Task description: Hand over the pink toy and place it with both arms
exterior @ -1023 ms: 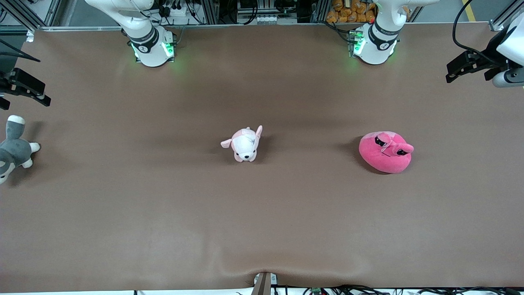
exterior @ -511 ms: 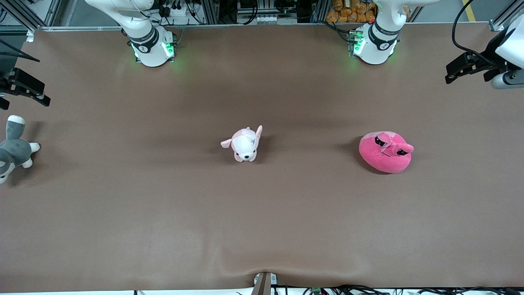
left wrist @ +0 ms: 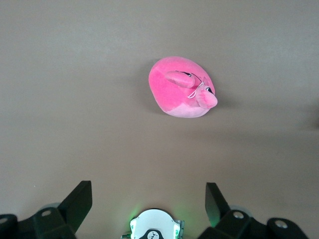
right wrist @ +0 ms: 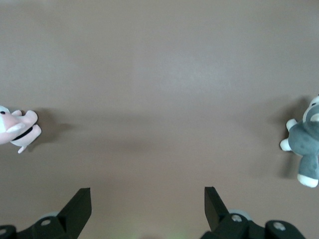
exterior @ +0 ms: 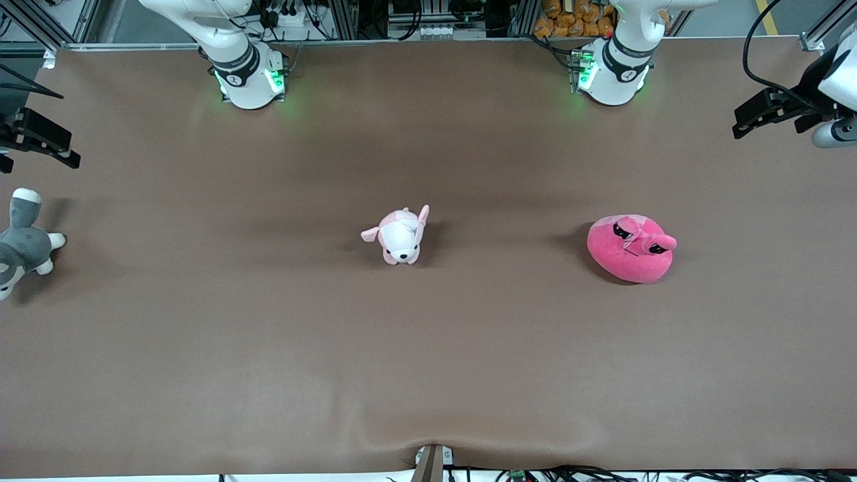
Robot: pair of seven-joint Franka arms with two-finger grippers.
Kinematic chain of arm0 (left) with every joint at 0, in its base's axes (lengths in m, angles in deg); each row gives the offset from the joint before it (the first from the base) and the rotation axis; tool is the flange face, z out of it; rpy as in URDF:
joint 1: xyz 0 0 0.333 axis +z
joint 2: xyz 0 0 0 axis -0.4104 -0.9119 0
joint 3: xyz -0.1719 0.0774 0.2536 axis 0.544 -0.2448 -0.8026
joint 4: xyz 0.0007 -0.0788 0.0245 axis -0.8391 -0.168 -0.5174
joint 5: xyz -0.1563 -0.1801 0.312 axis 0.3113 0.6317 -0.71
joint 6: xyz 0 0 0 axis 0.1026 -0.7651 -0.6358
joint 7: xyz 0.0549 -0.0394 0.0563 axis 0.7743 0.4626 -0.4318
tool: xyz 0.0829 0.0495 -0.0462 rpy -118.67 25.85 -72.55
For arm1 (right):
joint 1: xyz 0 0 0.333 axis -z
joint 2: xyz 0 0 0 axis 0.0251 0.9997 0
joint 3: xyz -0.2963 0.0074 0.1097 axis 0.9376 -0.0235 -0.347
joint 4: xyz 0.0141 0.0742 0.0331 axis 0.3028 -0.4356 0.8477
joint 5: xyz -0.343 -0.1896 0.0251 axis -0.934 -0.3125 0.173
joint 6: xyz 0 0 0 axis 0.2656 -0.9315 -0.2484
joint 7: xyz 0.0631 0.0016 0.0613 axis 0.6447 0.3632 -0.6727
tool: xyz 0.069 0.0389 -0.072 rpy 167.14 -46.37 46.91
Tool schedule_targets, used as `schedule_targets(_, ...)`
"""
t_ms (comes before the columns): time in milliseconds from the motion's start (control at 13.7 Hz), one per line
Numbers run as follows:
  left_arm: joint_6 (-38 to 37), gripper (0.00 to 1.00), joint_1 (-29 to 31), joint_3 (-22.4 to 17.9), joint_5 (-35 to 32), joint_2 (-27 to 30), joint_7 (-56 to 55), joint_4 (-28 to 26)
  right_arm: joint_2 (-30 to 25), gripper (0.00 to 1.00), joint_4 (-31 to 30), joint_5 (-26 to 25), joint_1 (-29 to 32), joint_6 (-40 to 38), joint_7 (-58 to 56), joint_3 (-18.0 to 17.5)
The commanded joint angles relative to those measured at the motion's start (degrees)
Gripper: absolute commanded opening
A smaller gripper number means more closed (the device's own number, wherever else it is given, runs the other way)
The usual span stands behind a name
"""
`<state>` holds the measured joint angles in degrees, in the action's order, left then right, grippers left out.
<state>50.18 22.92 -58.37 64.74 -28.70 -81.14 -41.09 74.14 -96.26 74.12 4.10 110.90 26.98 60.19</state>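
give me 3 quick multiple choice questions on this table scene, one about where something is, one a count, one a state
1. Where does the pink toy lie?
A. toward the left arm's end of the table
B. toward the right arm's end
C. on top of the puppy toy

2. How many soft toys are on the table?
A. one
B. three
C. five

3. How is the left tool right now?
A. shut on the pink toy
B. open, holding nothing
C. shut on the grey toy

Answers:
1. A, it sits toward the left arm's end, apart from the puppy toy at mid-table.
2. B, pink toy, puppy toy and grey toy.
3. B, its fingers stand wide apart above bare table; the right tool is open too.
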Motion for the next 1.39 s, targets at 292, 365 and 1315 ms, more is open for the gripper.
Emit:
schedule_targets(292,-0.79,1.0,1.22,0.14,1.6,-1.86,-2.26,1.1,-2.51,1.0,-2.99,-0.47,0.7,-0.12,0.49,-0.71)
schedule_targets(365,-0.79,1.0,1.92,0.14,2.57,-2.29,-4.62,1.1,-2.51,1.0,-2.99,-0.47,0.7,-0.13,0.49,-0.71)
schedule_targets(1315,5.43,1.0,4.48,0.41,3.81,-3.09,-31.51,-9.69,-2.33,1.0,-2.9,-0.03,0.79,-0.21,0.58,-0.71)
